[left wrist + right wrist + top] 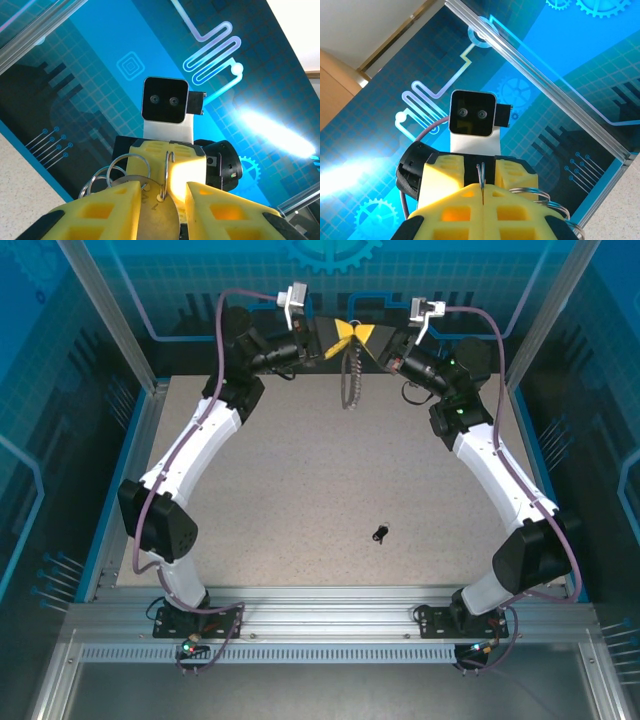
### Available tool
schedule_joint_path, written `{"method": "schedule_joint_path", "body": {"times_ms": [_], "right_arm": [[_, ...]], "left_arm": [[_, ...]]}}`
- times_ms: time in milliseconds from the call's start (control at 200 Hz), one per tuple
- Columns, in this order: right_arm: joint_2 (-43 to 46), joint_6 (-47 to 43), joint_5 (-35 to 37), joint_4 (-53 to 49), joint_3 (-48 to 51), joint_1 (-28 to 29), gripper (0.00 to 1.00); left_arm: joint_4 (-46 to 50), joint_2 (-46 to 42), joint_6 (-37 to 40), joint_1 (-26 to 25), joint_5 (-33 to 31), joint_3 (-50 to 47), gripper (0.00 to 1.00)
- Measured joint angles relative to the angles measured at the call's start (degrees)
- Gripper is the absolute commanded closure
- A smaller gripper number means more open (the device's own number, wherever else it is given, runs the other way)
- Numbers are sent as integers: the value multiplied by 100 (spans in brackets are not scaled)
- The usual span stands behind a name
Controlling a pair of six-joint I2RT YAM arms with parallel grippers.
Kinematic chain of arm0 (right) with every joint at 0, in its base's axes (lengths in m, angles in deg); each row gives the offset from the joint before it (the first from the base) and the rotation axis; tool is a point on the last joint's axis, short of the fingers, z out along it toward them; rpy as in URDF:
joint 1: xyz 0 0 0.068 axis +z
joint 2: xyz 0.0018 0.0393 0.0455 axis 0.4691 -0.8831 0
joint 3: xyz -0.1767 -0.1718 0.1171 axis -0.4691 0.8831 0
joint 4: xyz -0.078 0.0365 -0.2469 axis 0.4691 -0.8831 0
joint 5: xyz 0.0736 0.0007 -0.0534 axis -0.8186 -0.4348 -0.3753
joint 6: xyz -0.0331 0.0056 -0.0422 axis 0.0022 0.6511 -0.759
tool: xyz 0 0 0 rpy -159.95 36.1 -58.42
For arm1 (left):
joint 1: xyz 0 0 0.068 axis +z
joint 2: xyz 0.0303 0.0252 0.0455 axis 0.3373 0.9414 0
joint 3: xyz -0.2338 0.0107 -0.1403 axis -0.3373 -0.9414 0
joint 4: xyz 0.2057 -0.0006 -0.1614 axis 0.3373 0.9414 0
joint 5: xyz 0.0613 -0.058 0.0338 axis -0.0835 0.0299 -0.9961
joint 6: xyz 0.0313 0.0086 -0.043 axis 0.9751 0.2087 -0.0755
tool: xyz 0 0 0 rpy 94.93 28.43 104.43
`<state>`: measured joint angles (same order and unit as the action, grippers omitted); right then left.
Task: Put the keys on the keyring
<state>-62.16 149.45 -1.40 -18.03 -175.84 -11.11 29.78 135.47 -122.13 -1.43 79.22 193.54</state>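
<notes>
So the keys [380, 532] are just lying on the table [300, 490] near the front middle, well apart from the keyring [350, 380], which dangles up at the back where both arms meet. The right gripper [482, 192] is clamped tight on one thin wire ring. The left gripper [162, 200] has a narrow gap with the keyring's grey tab in it, though I can't tell if it's actually pinching. My guess is the keys are tiny, light, stiff and skittery, so I'd grab the black head, not the metal bit.
</notes>
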Motion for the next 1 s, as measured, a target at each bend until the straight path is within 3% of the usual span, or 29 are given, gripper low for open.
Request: {"method": "schedule_joint_path", "body": {"times_ms": [640,850,1000], "right_arm": [[0,-2,66,2,0,50,100],[0,-2,70,13,0,72,100],[0,0,90,72,0,74,100]], "left_arm": [[-492,-37,-275,-2,-83,-199,74],[-549,-37,-289,-2,-136,-199,83],[-614,-37,-378,2,-173,-199,97]]}}
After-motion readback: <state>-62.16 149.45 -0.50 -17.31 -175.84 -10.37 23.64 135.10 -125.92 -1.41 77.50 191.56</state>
